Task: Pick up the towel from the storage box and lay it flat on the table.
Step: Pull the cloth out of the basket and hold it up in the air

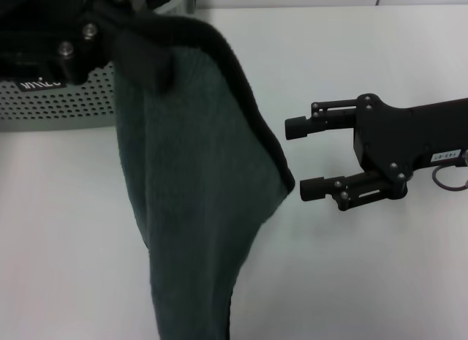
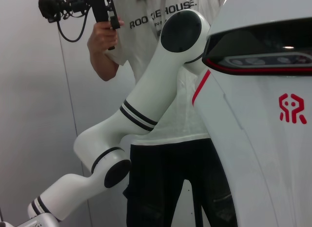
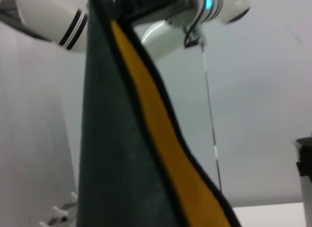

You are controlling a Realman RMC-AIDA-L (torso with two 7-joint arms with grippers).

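In the head view, the left end effector (image 1: 135,58) is sitting at the upper left, raised above the desk (image 1: 66,230), and it is pinching the top corner of the towel (image 1: 194,201) between closed fingers. The storage box (image 1: 62,102) is standing just behind and beneath it on the desk, its perforated wall and dark label partly hidden by the arm.

The towel is hanging from that grip in a long dark green drape, falling down past the bottom edge of the view, with its dark stitched edging running diagonally down its right side. It is lifted clear of the box.

To the right, the right end effector (image 1: 298,157) is hovering over the desk with its two fingers spread wide apart and gripping nothing. Its fingertips are pointing at the towel's hanging right edge, and the lower fingertip is sitting just beside the edging, though whether it is touching cannot be told.

The right wrist view is showing the towel (image 3: 117,154) hanging close by, with a yellow underside exposed beside the dark edging.
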